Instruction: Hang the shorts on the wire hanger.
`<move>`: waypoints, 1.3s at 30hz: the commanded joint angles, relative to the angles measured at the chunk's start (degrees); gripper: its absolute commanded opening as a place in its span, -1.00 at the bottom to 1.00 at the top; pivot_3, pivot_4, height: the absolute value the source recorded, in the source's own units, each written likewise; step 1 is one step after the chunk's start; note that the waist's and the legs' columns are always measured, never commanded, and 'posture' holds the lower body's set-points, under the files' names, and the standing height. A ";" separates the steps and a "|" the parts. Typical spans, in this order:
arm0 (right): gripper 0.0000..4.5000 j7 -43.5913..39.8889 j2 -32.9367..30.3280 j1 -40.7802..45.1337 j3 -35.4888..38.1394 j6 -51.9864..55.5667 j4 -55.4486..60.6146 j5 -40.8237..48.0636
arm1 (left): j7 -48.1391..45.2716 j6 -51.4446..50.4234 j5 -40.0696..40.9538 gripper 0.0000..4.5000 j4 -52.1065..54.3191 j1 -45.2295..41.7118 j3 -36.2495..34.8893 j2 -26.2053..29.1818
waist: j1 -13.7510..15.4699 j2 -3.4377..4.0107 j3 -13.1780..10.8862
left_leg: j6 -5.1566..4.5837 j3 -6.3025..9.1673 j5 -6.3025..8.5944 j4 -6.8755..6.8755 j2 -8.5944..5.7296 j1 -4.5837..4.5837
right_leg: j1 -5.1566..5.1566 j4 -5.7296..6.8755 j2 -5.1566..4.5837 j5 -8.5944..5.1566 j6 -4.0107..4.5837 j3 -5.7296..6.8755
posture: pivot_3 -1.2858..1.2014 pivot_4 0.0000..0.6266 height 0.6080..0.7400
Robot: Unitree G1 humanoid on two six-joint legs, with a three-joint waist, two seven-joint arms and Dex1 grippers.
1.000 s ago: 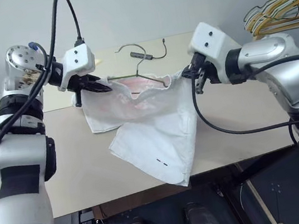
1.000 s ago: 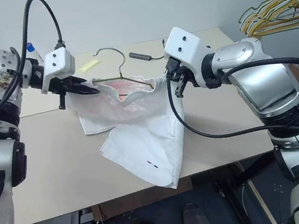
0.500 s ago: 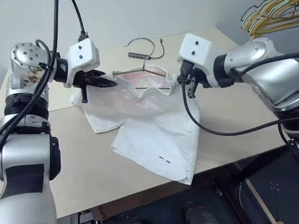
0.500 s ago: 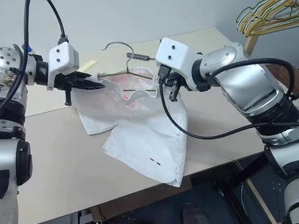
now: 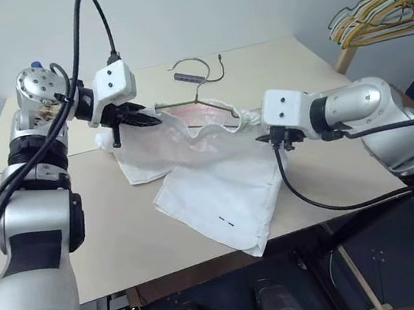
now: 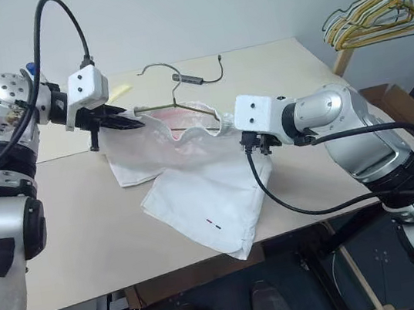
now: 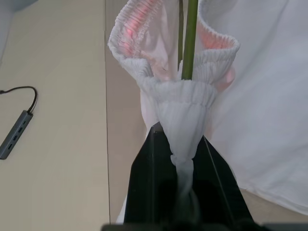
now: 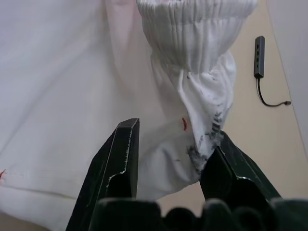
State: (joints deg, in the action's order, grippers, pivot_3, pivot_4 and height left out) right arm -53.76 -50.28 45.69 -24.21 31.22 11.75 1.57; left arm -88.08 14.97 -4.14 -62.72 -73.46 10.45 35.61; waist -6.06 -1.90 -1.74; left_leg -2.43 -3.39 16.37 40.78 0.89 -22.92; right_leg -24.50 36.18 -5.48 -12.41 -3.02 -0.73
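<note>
shorts: the white shorts [image 5: 210, 174] lay spread on the beige table [image 5: 88, 243], one leg reaching the front edge, two tiny dark marks near that hem; a faint pink tint showed inside the gathered waistband.
wire hanger: the thin olive-grey wire hanger [image 5: 195, 86] sat at the far end of the shorts, its hook rising above the waistband and its wire running inside the waistband opening, as seen in the left wrist view.
left gripper: the left gripper [image 7: 180, 159] was clamped tight on a bunched fold of the waistband, holding that end lifted off the table.
right gripper: the right gripper [image 8: 168, 159] had its fingers parted, a smudged corner of the waistband lying loosely between them, near the table.
other items: a small grey hub with a cable [image 5: 191, 73] lay beyond the hanger; a cluster of yellowish and grey hangers [image 5: 373, 17] hung on a wooden rack at far right.
</note>
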 commanded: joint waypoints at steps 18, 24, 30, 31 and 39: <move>-0.09 -5.56 7.75 5.34 10.43 -3.10 -9.68 4.44 | -4.42 0.74 5.27 -1.00 4.58 -0.52 -2.92 -0.50 | -0.32 0.00 0.00 | 0.00 0.03 0.00 0.02 0.00 0.01 | 0.07 0.05 -0.01 0.01 0.00 0.02 | -0.05 -1.00 1.00; -0.16 -9.26 9.25 6.12 12.19 0.32 -12.11 8.84 | -4.42 0.76 5.90 -1.00 4.96 -0.15 -3.41 -0.23 | -0.48 0.00 0.00 | 0.00 0.04 0.00 0.02 0.00 0.01 | 0.08 0.08 -0.02 0.01 -0.01 0.02 | -0.05 -1.00 1.00; -0.94 -9.72 9.50 5.90 13.69 2.80 -11.65 11.44 | -4.42 1.09 6.85 -1.00 4.43 -0.02 -3.65 -0.15 | -0.74 0.00 0.00 | 0.00 0.06 0.00 0.03 0.00 0.01 | 0.08 0.10 -0.03 0.01 -0.01 0.02 | -0.05 -1.00 1.00; -0.99 -9.74 9.40 5.57 13.71 2.70 -11.33 11.50 | -4.42 0.93 7.10 -1.00 4.13 -0.09 -3.97 -0.36 | -0.81 0.00 0.00 | 0.00 0.06 0.00 0.02 0.02 0.01 | 0.08 0.10 -0.02 0.01 -0.01 0.02 | -0.05 -1.00 1.00; -1.00 -7.35 9.07 2.98 15.28 4.78 -7.97 12.14 | -1.11 1.54 8.26 -0.70 1.05 -1.09 -7.07 -2.19 | -0.85 0.00 0.00 | 0.00 0.06 0.00 0.03 0.00 0.01 | 0.08 0.11 -0.04 0.01 -0.01 0.03 | -0.07 -1.00 1.00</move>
State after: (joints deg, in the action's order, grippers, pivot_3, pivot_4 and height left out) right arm -62.97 -40.88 48.34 -12.31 34.84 1.58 12.56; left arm -90.89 15.22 2.00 -61.69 -72.62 5.67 34.13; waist -6.91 -1.90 -1.74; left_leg -2.43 -3.33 16.37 40.81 0.89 -22.91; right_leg -24.42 36.29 -5.52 -12.39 -3.03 -0.70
